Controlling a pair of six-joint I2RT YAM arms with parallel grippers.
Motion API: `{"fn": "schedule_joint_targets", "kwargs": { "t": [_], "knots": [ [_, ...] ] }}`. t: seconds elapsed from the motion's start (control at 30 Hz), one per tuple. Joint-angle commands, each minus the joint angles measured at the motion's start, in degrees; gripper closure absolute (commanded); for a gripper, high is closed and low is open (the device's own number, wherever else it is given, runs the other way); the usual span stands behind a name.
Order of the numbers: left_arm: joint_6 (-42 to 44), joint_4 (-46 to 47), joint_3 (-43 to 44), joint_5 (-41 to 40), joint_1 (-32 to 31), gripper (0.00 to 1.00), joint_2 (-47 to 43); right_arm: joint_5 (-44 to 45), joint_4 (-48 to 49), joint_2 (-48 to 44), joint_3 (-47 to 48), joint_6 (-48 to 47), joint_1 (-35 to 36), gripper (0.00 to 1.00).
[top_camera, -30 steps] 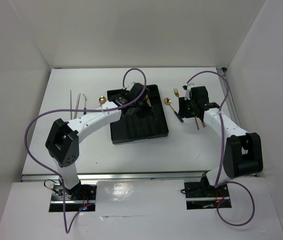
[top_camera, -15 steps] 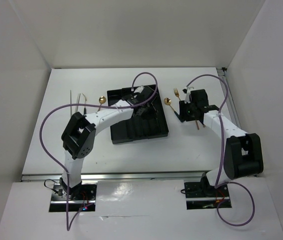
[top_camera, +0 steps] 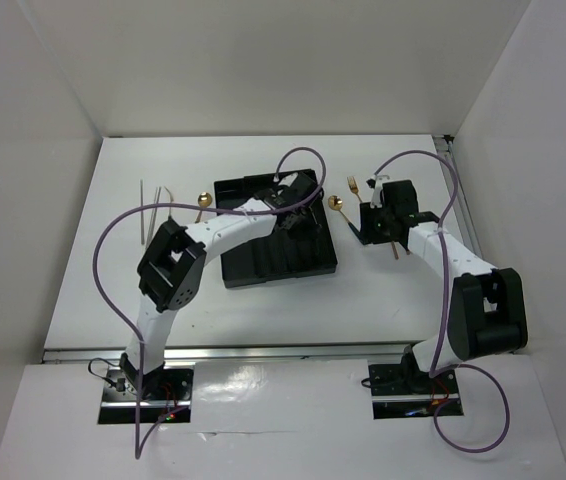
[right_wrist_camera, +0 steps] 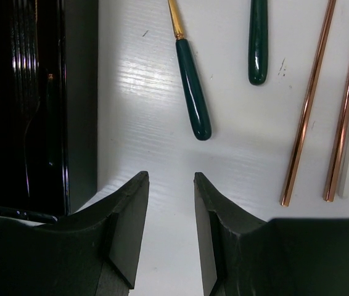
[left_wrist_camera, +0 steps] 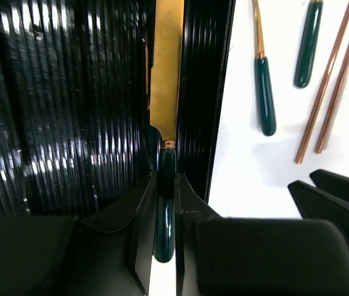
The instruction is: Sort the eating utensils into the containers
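Observation:
The black cutlery tray [top_camera: 253, 268] lies mid-table, its long compartments running away from me. My left gripper [left_wrist_camera: 166, 185] is shut on the dark green handle of a knife [left_wrist_camera: 166, 68]. The knife's gold blade lies along the tray's rightmost compartment [left_wrist_camera: 202, 74]. In the top view the left gripper [top_camera: 298, 207] hangs over the tray's far right part. My right gripper [right_wrist_camera: 170, 179] is open and empty over bare table, just right of the tray wall [right_wrist_camera: 79, 92]. Ahead of it lie a spoon's green handle [right_wrist_camera: 194, 92], a second green handle [right_wrist_camera: 258, 43] and two copper chopsticks [right_wrist_camera: 304, 117].
A gold-headed spoon [top_camera: 335, 202] and a fork [top_camera: 351, 184] lie between the tray and the right gripper [top_camera: 368, 222]. Left of the tray lie another gold spoon [top_camera: 203, 200] and thin silver chopsticks [top_camera: 143, 212]. White walls enclose the table.
The left arm's elbow has swung in and its gripper has shifted right over the tray's right side with the knife. The right gripper's jaws have narrowed a little.

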Motion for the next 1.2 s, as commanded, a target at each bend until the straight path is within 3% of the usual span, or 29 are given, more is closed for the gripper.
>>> {"fn": "schedule_joint_targets", "kwargs": {
  "t": [0.0, 0.47, 0.57, 0.77, 0.87, 1.0, 1.17],
  "knots": [
    [1.5, 0.5, 3.6, 1.8, -0.5, 1.00, 1.2, -0.1, 1.4, -2.2, -0.2, -0.5, -0.4, 0.57],
    [2.1, 1.7, 6.3, 4.7, -1.0, 0.99, 5.7, -0.6, 1.4, -1.7, -0.2, -0.5, -2.0, 0.57],
    [2.1, 2.2, 6.8, 5.4, -1.0, 0.67, 6.2, -0.6, 1.4, -1.7, -0.2, -0.5, -2.0, 0.57],
    [3.4, 2.8, 7.3, 4.8, -1.0, 0.35, 6.8, -0.6, 1.4, -1.7, -0.2, -0.5, -2.0, 0.57],
    [5.6, 3.4, 7.3, 3.5, -1.0, 0.26, 4.6, -0.6, 1.4, -1.7, -0.2, -0.5, -2.0, 0.57],
    [10.1, 5.1, 6.1, -2.1, -1.0, 0.20, -1.0, -0.6, 2.6, -1.7, -0.2, -1.1, -2.0, 0.57],
    [15.3, 6.4, 1.7, -4.5, -1.0, 0.08, -9.7, -1.4, 4.6, 1.2, 0.4, -4.5, -2.0, 0.45]
  ]
}}
